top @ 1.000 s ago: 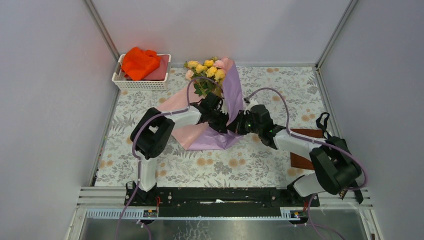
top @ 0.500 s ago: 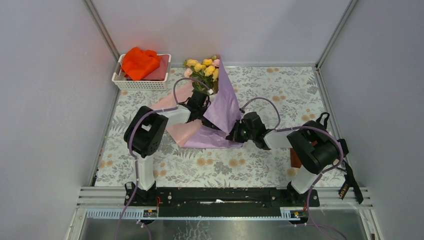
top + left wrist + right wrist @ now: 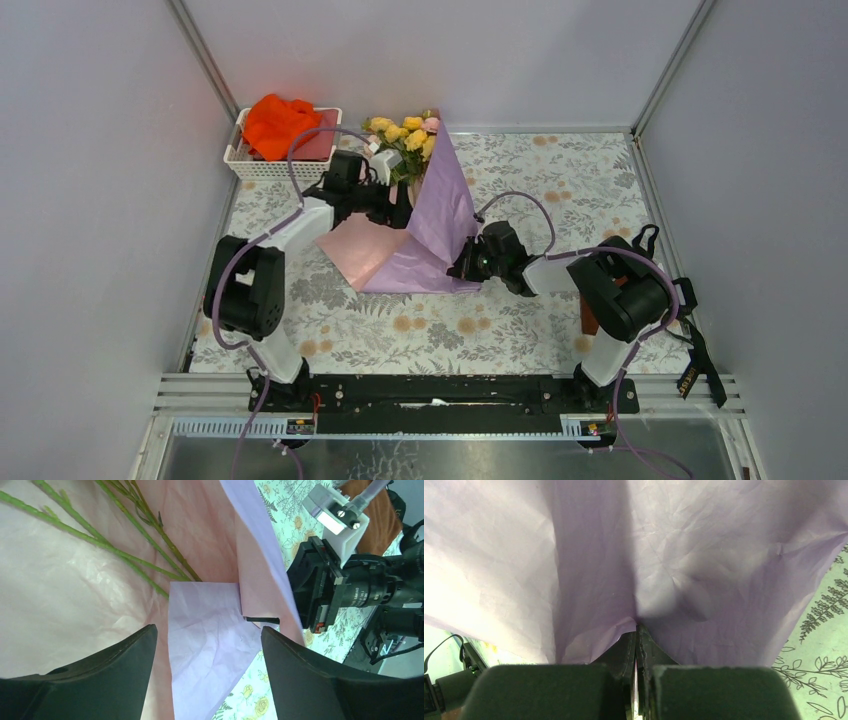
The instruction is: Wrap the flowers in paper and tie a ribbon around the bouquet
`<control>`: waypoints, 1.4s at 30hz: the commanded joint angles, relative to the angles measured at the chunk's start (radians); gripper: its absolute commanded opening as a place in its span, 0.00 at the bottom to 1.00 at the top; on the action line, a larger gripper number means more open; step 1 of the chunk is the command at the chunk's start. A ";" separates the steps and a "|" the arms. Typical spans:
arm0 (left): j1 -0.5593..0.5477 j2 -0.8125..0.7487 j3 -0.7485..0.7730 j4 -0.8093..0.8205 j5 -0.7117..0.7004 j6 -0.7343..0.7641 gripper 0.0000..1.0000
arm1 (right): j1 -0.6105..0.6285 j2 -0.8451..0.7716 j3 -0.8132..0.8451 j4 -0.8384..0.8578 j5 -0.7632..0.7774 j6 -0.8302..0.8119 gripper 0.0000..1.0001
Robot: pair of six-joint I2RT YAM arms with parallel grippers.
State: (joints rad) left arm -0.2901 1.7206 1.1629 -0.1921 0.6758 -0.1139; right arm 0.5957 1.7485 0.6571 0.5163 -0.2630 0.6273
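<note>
We're seeing the right fingers (image 3: 651,652) pinching shut on the near-right edge of the paper (image 3: 440,210), holding that flap up as a steep tent mid-desk (image 3: 560,190). The left fingers (image 3: 100,680) are hanging wide, gripping nothing, over the pink layer (image 3: 65,595) just left of the flap. The flowers (image 3: 405,135) are lying heads at the far edge, stems (image 3: 125,560) running nearward to the flap's foot. We're judging the fold goes left across that stem axis; the left arm is nearer.

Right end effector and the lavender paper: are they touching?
Touching. The right wrist view shows the right end effector shut on a pinched fold of the lavender paper.
</note>
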 commanded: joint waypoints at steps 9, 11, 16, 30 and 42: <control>0.060 -0.154 0.002 -0.026 0.151 -0.124 0.98 | 0.006 0.034 0.010 -0.133 0.084 -0.084 0.00; 0.058 -0.139 -0.014 -0.018 0.160 -0.137 0.99 | 0.005 0.033 0.010 -0.134 0.084 -0.086 0.00; 0.022 -0.085 -0.016 -0.027 0.042 -0.098 0.99 | 0.006 0.029 0.011 -0.140 0.084 -0.096 0.00; 0.038 0.085 0.029 -0.058 -0.085 -0.051 0.99 | 0.005 0.010 0.013 -0.159 0.092 -0.115 0.00; 0.019 0.113 0.071 0.011 0.174 -0.056 0.61 | 0.005 0.002 0.019 -0.180 0.097 -0.122 0.00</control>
State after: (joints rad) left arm -0.2630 1.9251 1.2415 -0.2523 0.7280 -0.1787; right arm 0.6010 1.7447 0.6838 0.4641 -0.2562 0.5644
